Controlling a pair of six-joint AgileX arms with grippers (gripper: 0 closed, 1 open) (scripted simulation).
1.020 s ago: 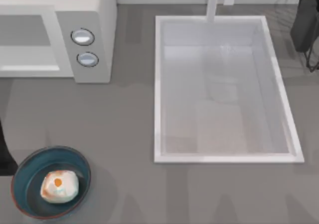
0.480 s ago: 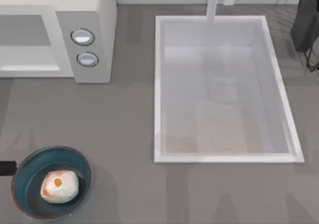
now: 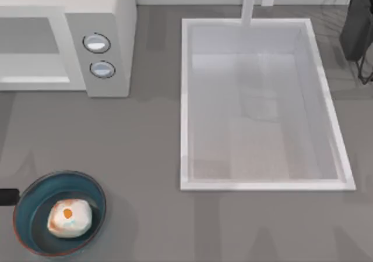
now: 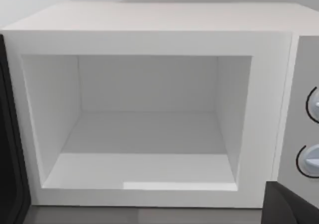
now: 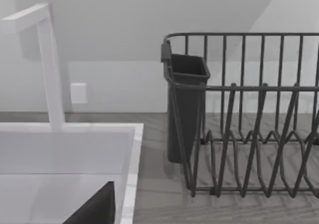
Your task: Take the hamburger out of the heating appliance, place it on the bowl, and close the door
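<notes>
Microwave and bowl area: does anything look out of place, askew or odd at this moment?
Nothing is spilled or damaged. The hamburger sits inside the bowl, slightly off-centre. The microwave cavity stands open and empty, so the door is not yet closed.

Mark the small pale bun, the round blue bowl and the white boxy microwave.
small pale bun point(image 3: 69, 218): top view, on its orange-spotted top.
round blue bowl point(image 3: 35, 199): top view, on bare teal inside.
white boxy microwave point(image 4: 149, 20): left wrist view, on its top panel.
</notes>
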